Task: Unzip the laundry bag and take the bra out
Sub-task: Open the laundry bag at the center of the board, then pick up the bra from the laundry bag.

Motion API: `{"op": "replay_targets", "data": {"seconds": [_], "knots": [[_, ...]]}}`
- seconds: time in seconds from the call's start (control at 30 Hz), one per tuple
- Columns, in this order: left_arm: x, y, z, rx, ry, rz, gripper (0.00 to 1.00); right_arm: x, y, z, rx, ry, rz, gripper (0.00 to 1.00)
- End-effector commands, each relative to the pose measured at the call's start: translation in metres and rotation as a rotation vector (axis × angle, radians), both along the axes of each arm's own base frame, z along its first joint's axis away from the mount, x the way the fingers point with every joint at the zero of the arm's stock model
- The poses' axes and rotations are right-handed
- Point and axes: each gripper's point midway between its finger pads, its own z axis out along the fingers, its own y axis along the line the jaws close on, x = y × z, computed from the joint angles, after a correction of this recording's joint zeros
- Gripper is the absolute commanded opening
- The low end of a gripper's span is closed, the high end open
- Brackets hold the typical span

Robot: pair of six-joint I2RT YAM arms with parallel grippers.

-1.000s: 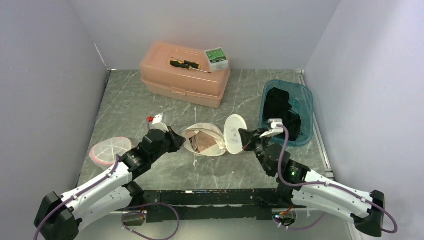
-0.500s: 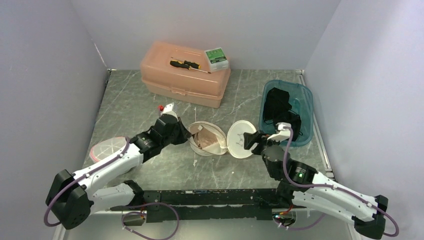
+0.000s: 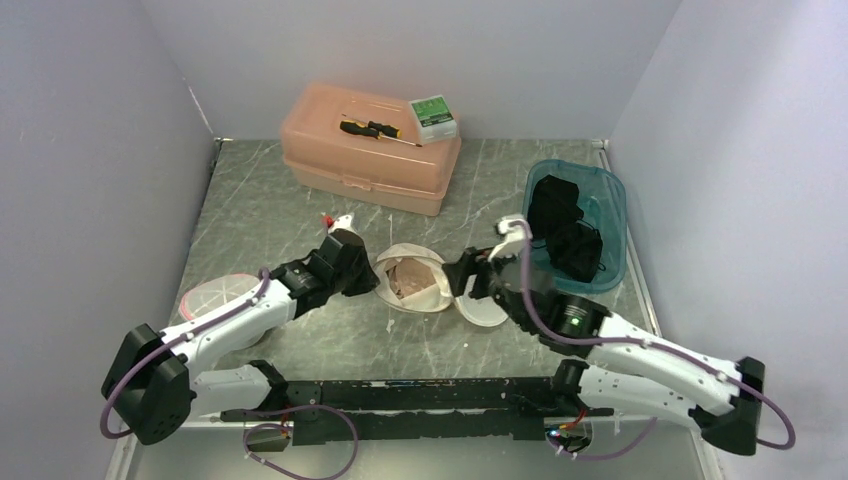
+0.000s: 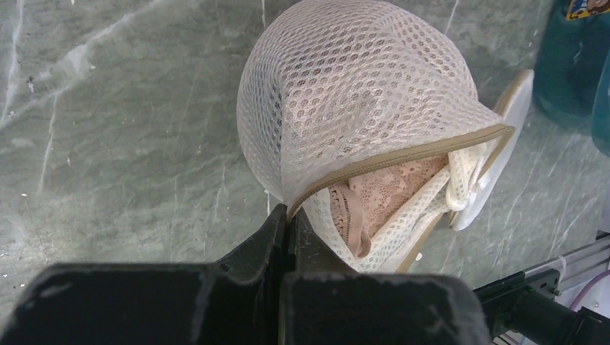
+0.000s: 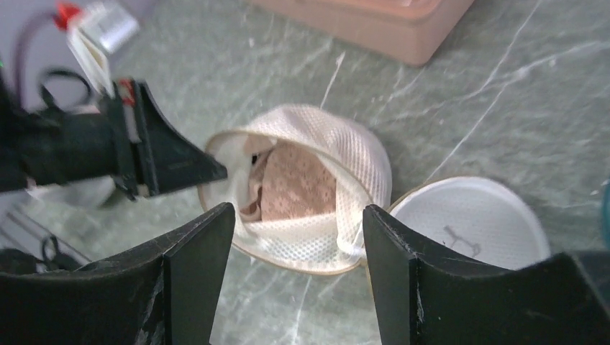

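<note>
We see the domed white mesh laundry bag (image 3: 415, 283) at table centre, unzipped, lacy beige bra (image 4: 374, 194) inside, our left gripper (image 4: 289, 219) clenched on its tan rim at 9 o'clock, right gripper (image 5: 298, 223) released at 3, peach plastic toolbox (image 3: 370, 150) at 12, teal bin (image 3: 615, 200) at 2.

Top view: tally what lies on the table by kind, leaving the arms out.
Mesh bag: 1
Bra: 1
Case: 1
Screwdriver: 2
Green box: 1
Teal bin: 1
Black clothing heap: 1
Pink disc: 1
Total: 9
</note>
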Motion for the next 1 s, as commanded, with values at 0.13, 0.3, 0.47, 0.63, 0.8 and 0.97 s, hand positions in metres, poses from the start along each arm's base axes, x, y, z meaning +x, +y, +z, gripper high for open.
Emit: {"op": "replay_targets", "data": {"seconds": [0.13, 0.3, 0.47, 0.63, 0.8, 0.97], "knots": [[0.007, 0.006, 0.011, 0.064, -0.001, 0.02, 0.07, 0.006, 0.06, -0.055, -0.063, 0.109, 0.213, 0.65], [0.011, 0.012, 0.012, 0.12, -0.002, 0.028, 0.08, 0.005, 0.093, -0.065, -0.097, 0.107, 0.348, 0.59], [0.007, 0.015, 0.007, 0.126, 0.005, 0.025, 0.04, 0.011, 0.115, -0.079, -0.146, 0.131, 0.399, 0.6], [0.003, 0.022, 0.002, 0.141, 0.006, 0.029, 0.03, 0.025, 0.132, -0.097, -0.201, 0.15, 0.391, 0.65], [-0.002, 0.018, 0.002, 0.125, 0.014, -0.005, 0.03, 0.042, 0.145, -0.112, -0.246, 0.161, 0.356, 0.71], [-0.009, 0.023, 0.001, 0.114, 0.012, -0.005, 0.03, 0.054, 0.147, -0.13, -0.305, 0.183, 0.304, 0.73]]}}
